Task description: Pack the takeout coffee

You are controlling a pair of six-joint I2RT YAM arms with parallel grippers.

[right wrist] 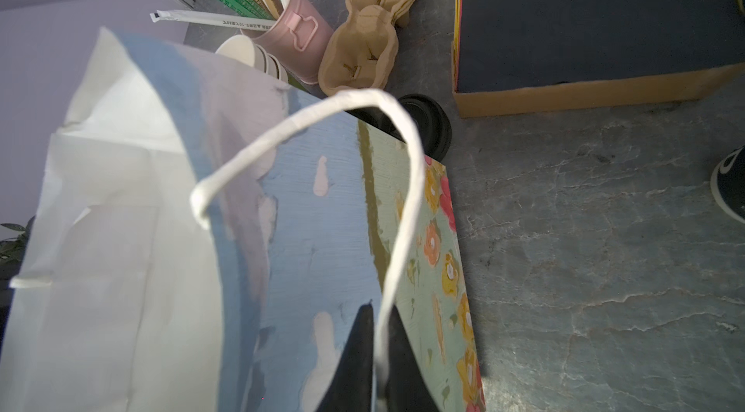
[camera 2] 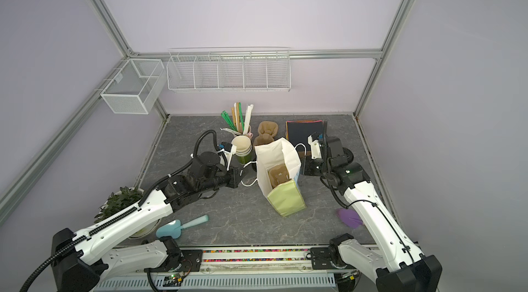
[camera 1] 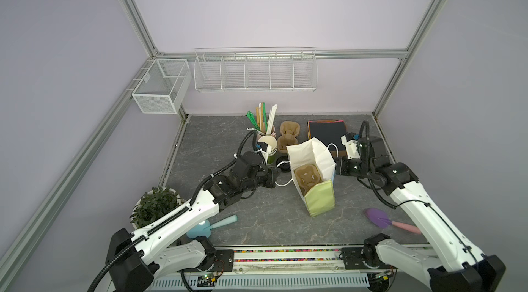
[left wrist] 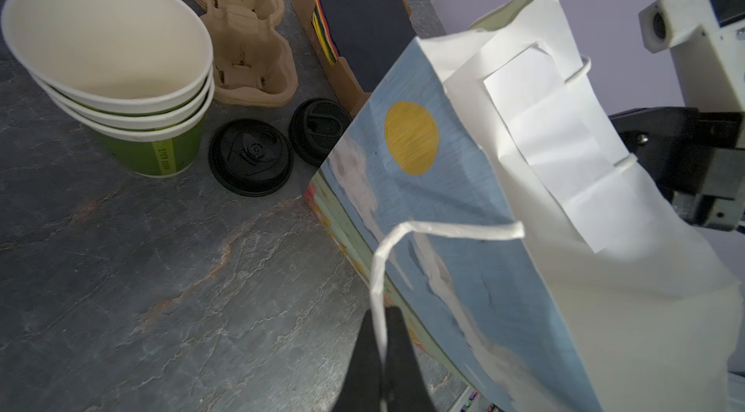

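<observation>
– Paper bag [camera 1: 320, 199] upright in the middle of the table [camera 1: 251, 219], pulp cup carrier [camera 1: 307, 177] seated at its bottom. Left fingers [left wrist: 358, 357] pressed flat on the left cord handle [left wrist: 463, 228], no gap.
– Right fingers [right wrist: 356, 357]?
– The right cord handle [right wrist: 306, 124] runs between them with a sliver of daylight (pinched or merely bracketed, cannot tell).
– Where is the takeout coffee [right wrist: 731, 184]?
– Not in the bag. A dark round top with a pale edge sits at the border of the right wrist view. Likely the lidded cup, standing on the table on the bag's right-arm side and apart from it. Its green wall is hidden.
– Axis?
– Judged upright, lid up. Right arm is nearer. It would have to drop the cord and turn away from the bag.
</observation>
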